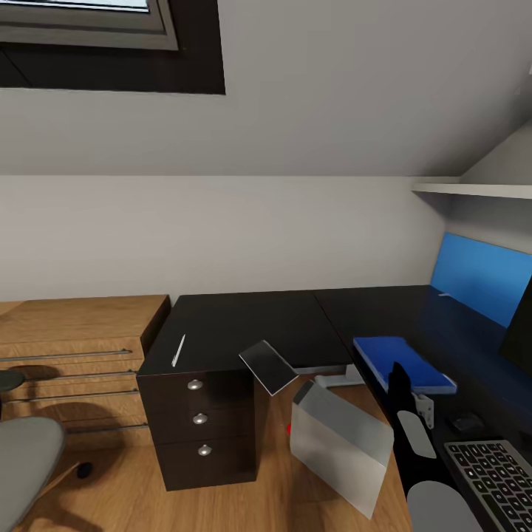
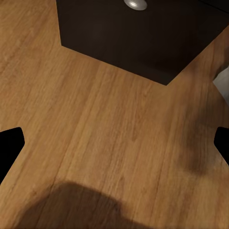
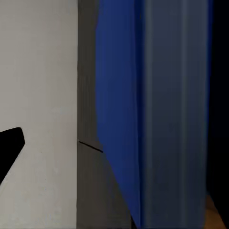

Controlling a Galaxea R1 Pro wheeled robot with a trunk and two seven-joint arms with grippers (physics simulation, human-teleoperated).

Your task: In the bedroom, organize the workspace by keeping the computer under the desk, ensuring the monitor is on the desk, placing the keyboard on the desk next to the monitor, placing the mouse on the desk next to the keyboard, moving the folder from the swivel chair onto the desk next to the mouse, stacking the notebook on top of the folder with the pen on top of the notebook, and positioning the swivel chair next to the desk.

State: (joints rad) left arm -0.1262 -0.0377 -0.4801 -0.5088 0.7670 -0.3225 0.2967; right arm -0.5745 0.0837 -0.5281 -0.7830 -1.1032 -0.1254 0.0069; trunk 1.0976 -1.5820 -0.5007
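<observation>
We are looking over the glossy black desk (image 1: 244,325), where the blue folder (image 1: 403,362) is already lying near the keyboard (image 1: 493,476) and the mouse (image 1: 467,423), the white pen (image 1: 178,350) is resting above the drawer unit (image 1: 198,428), the grey notebook (image 1: 268,367) is overhanging the edge, and the computer (image 1: 340,447) is leaning on the wooden floor (image 2: 109,143) beside it. Our right arm (image 1: 405,414) is reaching beside the folder, its gripper state something we cannot tell, while our left gripper (image 2: 114,148) is hanging spread wide and empty over the floor. The swivel chair (image 1: 26,458) is standing near a wooden chest of drawers (image 1: 74,355).
</observation>
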